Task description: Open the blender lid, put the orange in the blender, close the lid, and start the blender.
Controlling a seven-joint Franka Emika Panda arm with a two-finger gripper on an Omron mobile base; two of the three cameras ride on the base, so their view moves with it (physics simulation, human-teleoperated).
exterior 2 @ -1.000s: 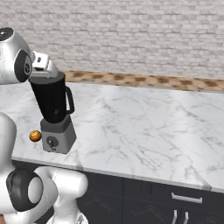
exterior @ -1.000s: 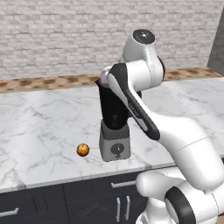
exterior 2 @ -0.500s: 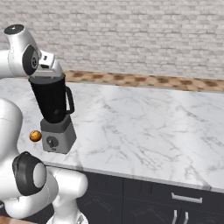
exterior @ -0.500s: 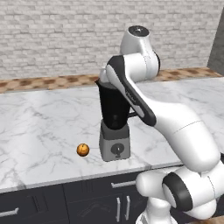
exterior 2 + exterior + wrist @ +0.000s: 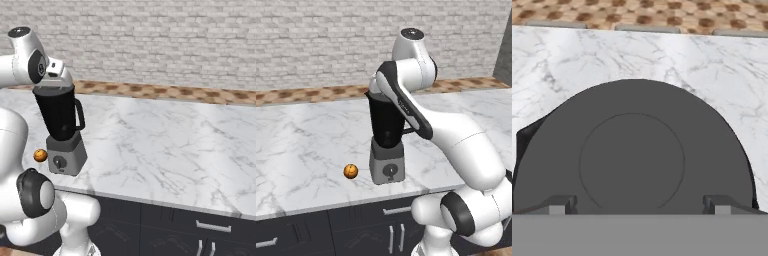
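**Grey lid on the jar, gripper spread above it**

Marble counter (image 5: pixel 301 145) carries the blender (image 5: pixel 386 142), its lid (image 5: pixel 632 155) seated flat on the jar rim. Directly over the lid hovers the gripper (image 5: pixel 639 204), its 2 fingertips (image 5: pixel 561 204) wide apart near opposite edges of the disc, holding nothing. Just left of the blender's base lies the orange (image 5: pixel 350 171), apart from it.

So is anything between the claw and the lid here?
Nothing visible. In the hand view the claw looks straight down on the lid, its fingertips spread wide on either side of the raised centre. The lid sits on the blender; the orange lies on the counter beside the base.
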